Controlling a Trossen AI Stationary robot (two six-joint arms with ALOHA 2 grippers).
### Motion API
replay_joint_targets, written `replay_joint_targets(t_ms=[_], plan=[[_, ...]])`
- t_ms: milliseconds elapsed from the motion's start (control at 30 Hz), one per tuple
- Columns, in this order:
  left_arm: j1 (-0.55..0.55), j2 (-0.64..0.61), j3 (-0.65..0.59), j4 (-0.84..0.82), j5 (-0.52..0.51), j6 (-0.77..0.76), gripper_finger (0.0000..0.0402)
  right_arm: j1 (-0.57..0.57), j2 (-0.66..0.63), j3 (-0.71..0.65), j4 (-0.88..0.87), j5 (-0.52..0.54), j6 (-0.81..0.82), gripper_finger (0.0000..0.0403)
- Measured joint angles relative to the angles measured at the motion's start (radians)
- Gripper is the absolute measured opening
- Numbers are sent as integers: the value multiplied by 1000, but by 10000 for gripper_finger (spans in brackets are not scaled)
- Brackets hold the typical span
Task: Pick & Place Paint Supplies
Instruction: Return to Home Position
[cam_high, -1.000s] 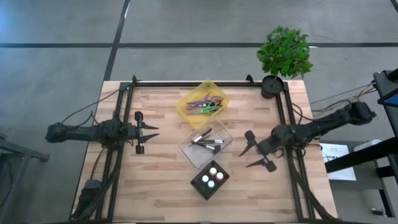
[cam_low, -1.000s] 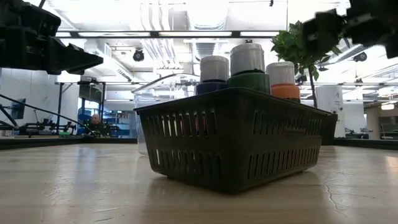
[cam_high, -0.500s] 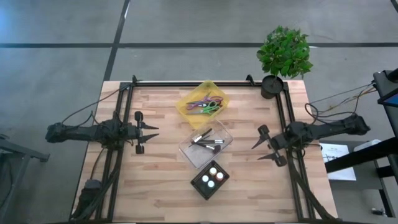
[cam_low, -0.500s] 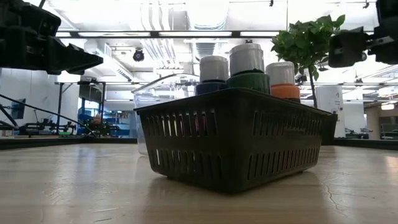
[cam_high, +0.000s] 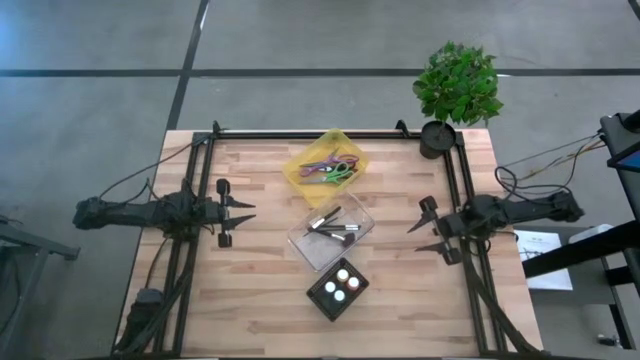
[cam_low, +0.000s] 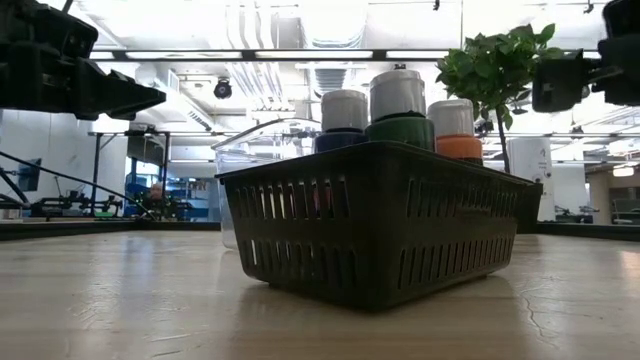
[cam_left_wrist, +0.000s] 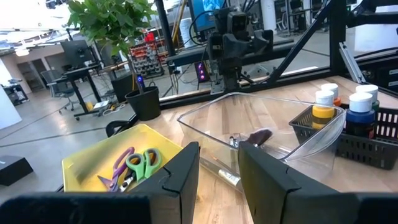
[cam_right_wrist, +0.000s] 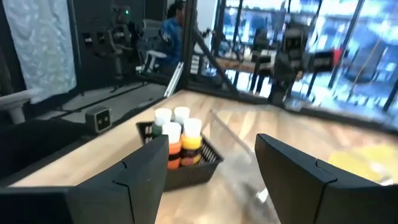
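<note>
Four white-capped paint bottles (cam_low: 397, 100) stand upright in a black slotted basket (cam_high: 337, 288) near the table's near edge; they also show in the right wrist view (cam_right_wrist: 177, 134). Several brushes (cam_high: 335, 228) lie flat in a clear tray (cam_high: 312, 250) at the table's middle. My right gripper (cam_high: 412, 240) hangs open over the table's right side, right of the clear tray, fingers pointing left and holding nothing. My left gripper (cam_high: 250, 212) waits open over the table's left side, above the surface, pointing toward the trays.
A yellow tray (cam_high: 300, 172) with coloured-handled scissors (cam_high: 335, 168) sits toward the far edge. A potted plant (cam_high: 455, 90) stands at the far right corner. Black frame rails (cam_high: 452, 180) run along the left and right sides. Bare wood lies near left and near right.
My right gripper has drawn back from beside the basket toward the table's right edge and slightly toward the far edge, with its fingers still spread. The bottles, brushes and trays have stayed put.
</note>
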Motion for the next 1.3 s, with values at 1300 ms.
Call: replay_joint_targets(t_ms=[1300], plan=[[0, 0, 0, 0, 0, 0, 118, 1, 194, 0, 1, -2, 170, 239]])
